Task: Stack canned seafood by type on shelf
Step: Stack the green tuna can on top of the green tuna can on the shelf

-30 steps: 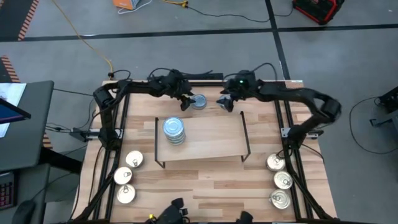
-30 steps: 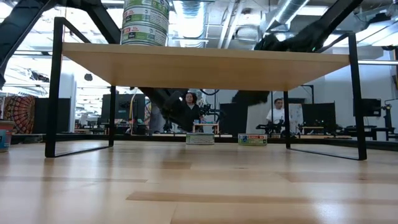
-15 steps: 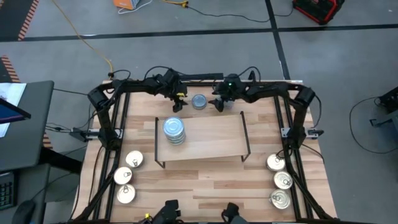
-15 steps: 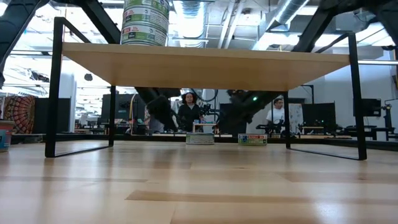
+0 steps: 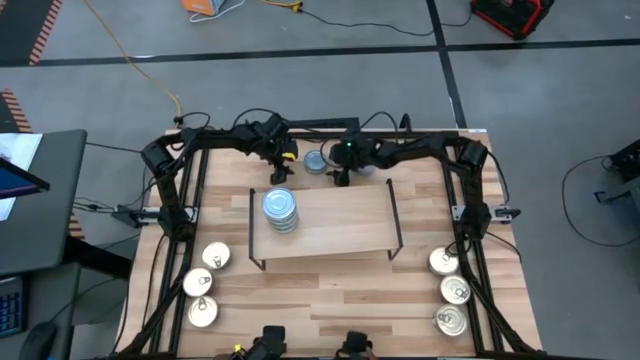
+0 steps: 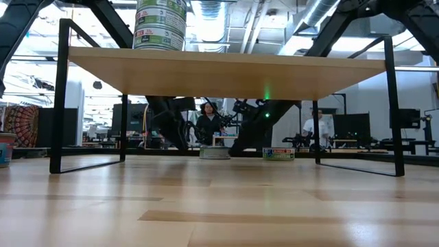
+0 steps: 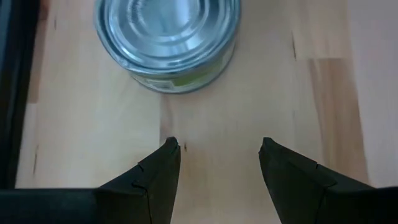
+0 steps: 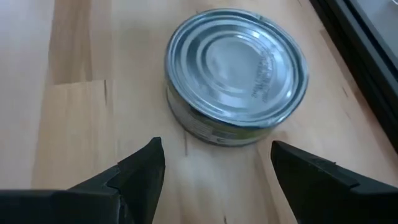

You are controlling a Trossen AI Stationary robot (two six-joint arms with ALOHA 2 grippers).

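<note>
Behind the shelf (image 5: 325, 225), at the far edge of the worktop (image 5: 330, 300), a blue-grey tin (image 5: 316, 161) sits between the right end effector (image 5: 338, 177) and the left end effector (image 5: 279, 174) (both spread apart, empty), so the right should straddle it squarely before clamping.

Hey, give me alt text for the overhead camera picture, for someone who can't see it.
Seen from above, both arms reach to the table's far edge, where the left gripper and right gripper, fingers open, flank one of two tins behind the shelf. A stack of blue-grey tins stands on the shelf's left end. Three pull-tab tins lie near-left, three more near-right.
</note>
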